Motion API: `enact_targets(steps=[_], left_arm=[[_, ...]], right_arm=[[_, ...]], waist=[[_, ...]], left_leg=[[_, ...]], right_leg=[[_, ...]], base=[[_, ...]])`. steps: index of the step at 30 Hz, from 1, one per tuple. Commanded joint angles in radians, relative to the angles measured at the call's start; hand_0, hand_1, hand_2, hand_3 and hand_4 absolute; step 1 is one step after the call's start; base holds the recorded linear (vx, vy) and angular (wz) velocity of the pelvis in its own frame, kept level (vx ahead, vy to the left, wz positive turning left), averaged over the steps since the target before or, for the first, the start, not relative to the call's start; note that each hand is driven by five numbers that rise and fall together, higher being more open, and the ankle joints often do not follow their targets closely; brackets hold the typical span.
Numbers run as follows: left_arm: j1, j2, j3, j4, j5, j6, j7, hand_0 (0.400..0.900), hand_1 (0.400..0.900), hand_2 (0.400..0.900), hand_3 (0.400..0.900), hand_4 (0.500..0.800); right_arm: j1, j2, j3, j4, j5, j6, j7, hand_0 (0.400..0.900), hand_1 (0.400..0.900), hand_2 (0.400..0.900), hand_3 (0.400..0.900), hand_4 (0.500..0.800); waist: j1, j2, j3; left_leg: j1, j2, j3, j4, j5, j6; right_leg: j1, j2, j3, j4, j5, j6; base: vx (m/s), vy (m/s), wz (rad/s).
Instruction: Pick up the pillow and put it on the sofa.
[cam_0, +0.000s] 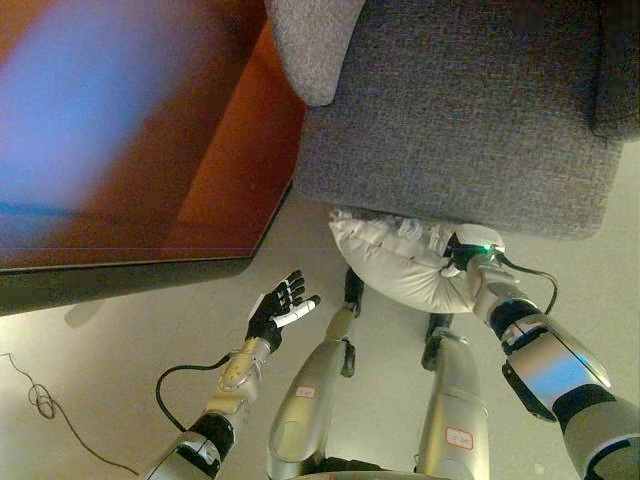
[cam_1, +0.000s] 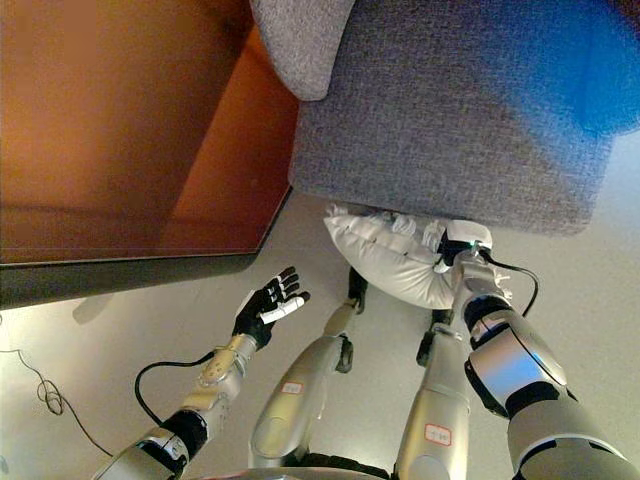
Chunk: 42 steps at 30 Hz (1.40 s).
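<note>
The white pillow (cam_0: 400, 262) lies on the pale floor (cam_0: 120, 370), pressed against the front base of the grey sofa (cam_0: 470, 120). The right hand (cam_1: 447, 250) sits at the pillow's right end, touching it; its fingers are closed on the fabric, gripping it. The left hand (cam_0: 279, 309) hangs apart, well to the left of the pillow, fingers spread and relaxed, holding nothing. Beyond that hand stands a reddish-brown wooden table (cam_0: 150, 140), just left of the sofa's rounded armrest (cam_0: 312, 45).
</note>
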Motion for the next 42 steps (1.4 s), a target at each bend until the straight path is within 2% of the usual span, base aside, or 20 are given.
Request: enact_targets(steps=[1, 8, 14, 16, 18, 22, 24, 26, 27, 29, 36, 40, 42], left_arm=[[-0.062, 0.013, -0.007, -0.018, -0.040, -0.082, -0.005, 0.900, 0.900, 0.900, 0.900, 0.800], [-0.048, 0.035, 0.017, -0.003, -0.028, -0.062, -0.037, 0.900, 0.900, 0.900, 0.900, 0.800], [-0.024, 0.071, 0.076, 0.023, 0.028, -0.005, -0.070, 0.900, 0.900, 0.900, 0.900, 0.800], [-0.017, 0.078, 0.083, 0.018, 0.037, 0.013, -0.073, 0.900, 0.900, 0.900, 0.900, 0.800], [0.020, 0.086, 0.115, 0.003, 0.076, 0.054, -0.073, 0.900, 0.900, 0.900, 0.900, 0.800], [0.102, 0.090, 0.162, -0.023, 0.157, 0.097, -0.068, 0.900, 0.900, 0.900, 0.900, 0.800], [0.150, 0.090, 0.201, -0.029, 0.202, 0.110, -0.066, 0.900, 0.900, 0.900, 0.900, 0.800], [0.164, 0.089, 0.209, -0.032, 0.212, 0.116, -0.065, 0.900, 0.900, 0.900, 0.900, 0.800], [0.208, 0.086, 0.248, -0.029, 0.244, 0.127, -0.073, 0.900, 0.900, 0.900, 0.900, 0.800], [0.232, 0.085, 0.273, -0.024, 0.263, 0.138, -0.076, 0.900, 0.900, 0.900, 0.900, 0.800], [0.289, 0.085, 0.356, 0.007, 0.295, 0.152, -0.104, 0.900, 0.900, 0.900, 0.900, 0.800], [0.287, 0.098, 0.376, 0.033, 0.301, 0.162, -0.109, 0.900, 0.900, 0.900, 0.900, 0.800], [0.280, 0.106, 0.379, 0.042, 0.299, 0.170, -0.106, 0.900, 0.900, 0.900, 0.900, 0.800]], right_arm=[[-0.135, -0.075, 0.048, 0.024, -0.015, -0.001, -0.024, 0.400, 0.400, 0.400, 0.400, 0.500], [-0.082, -0.049, 0.035, -0.017, 0.056, -0.076, -0.066, 0.400, 0.400, 0.400, 0.400, 0.500], [0.060, -0.026, 0.003, -0.138, 0.125, -0.219, -0.099, 0.400, 0.400, 0.400, 0.400, 0.500], [0.094, -0.031, -0.001, -0.179, 0.148, -0.237, -0.102, 0.400, 0.400, 0.400, 0.400, 0.500], [0.194, -0.059, -0.020, -0.351, 0.184, -0.223, -0.075, 0.400, 0.400, 0.400, 0.400, 0.500], [0.389, -0.099, -0.082, -0.644, 0.180, -0.192, -0.041, 0.400, 0.400, 0.400, 0.400, 0.500], [0.499, -0.116, -0.135, -0.792, 0.164, -0.208, -0.016, 0.400, 0.400, 0.400, 0.400, 0.500], [0.534, -0.122, -0.151, -0.831, 0.154, -0.211, -0.005, 0.400, 0.400, 0.400, 0.400, 0.500], [0.629, -0.150, -0.209, -0.948, 0.140, -0.250, 0.030, 0.400, 0.400, 0.400, 0.400, 0.500], [0.681, -0.181, -0.253, -1.046, 0.148, -0.264, 0.068, 0.400, 0.400, 0.400, 0.400, 0.500], [0.716, -0.301, -0.443, -1.267, 0.245, -0.327, 0.201, 0.400, 0.400, 0.400, 0.400, 0.500], [0.627, -0.367, -0.511, -1.302, 0.313, -0.296, 0.234, 0.400, 0.400, 0.400, 0.400, 0.500], [0.557, -0.408, -0.519, -1.298, 0.332, -0.256, 0.226, 0.400, 0.400, 0.400, 0.400, 0.500]], waist=[[-0.002, 0.022, 0.057], [-0.003, -0.025, 0.028], [-0.002, -0.135, -0.048], [-0.003, -0.154, -0.069], [-0.009, -0.195, -0.113], [-0.026, -0.249, -0.178], [-0.044, -0.276, -0.216], [-0.046, -0.281, -0.226], [-0.060, -0.297, -0.266], [-0.069, -0.307, -0.295], [-0.086, -0.325, -0.355], [-0.079, -0.340, -0.376], [-0.070, -0.349, -0.382]], left_leg=[[0.039, -0.074, 0.051, 0.028, -0.133, 0.012], [0.102, -0.059, 0.052, 0.013, -0.152, 0.012], [0.205, -0.021, 0.055, 0.000, -0.191, 0.007], [0.226, -0.013, 0.055, -0.003, -0.197, 0.006], [0.287, 0.002, 0.059, -0.011, -0.216, 0.001], [0.370, 0.014, 0.060, -0.016, -0.242, -0.002], [0.413, 0.021, 0.060, -0.016, -0.254, 0.000], [0.429, 0.023, 0.061, -0.016, -0.258, 0.000], [0.475, 0.029, 0.066, -0.015, -0.271, 0.002], [0.504, 0.034, 0.074, -0.014, -0.280, 0.003], [0.583, 0.046, 0.089, -0.020, -0.306, 0.002], [0.600, 0.051, 0.087, -0.020, -0.315, -0.002], [0.606, 0.054, 0.081, -0.020, -0.318, -0.004]], right_leg=[[0.096, 0.018, -0.043, -0.320, 0.196, 0.036], [0.161, 0.028, -0.045, -0.338, 0.189, 0.036], [0.288, 0.048, -0.052, -0.367, 0.166, 0.041], [0.314, 0.053, -0.053, -0.377, 0.164, 0.043], [0.393, 0.063, -0.056, -0.402, 0.153, 0.046], [0.499, 0.081, -0.050, -0.436, 0.141, 0.045], [0.544, 0.091, -0.041, -0.443, 0.136, 0.045], [0.561, 0.092, -0.040, -0.446, 0.134, 0.045], [0.606, 0.099, -0.031, -0.451, 0.128, 0.046], [0.635, 0.105, -0.021, -0.453, 0.123, 0.046], [0.711, 0.117, 0.000, -0.465, 0.104, 0.045], [0.734, 0.124, -0.001, -0.470, 0.094, 0.039], [0.745, 0.126, -0.008, -0.471, 0.089, 0.036]], base=[[0.00, 0.000, 0.00], [-0.01, -0.008, -0.08], [0.05, -0.072, -0.17], [0.08, -0.067, -0.11], [0.15, -0.097, -0.11], [0.15, -0.092, -0.10], [0.14, -0.070, -0.13], [0.14, -0.040, -0.12], [0.19, -0.039, -0.17], [0.19, -0.029, -0.22], [0.09, -0.007, -0.11], [0.06, -0.030, 0.02], [0.04, -0.039, 0.07]])
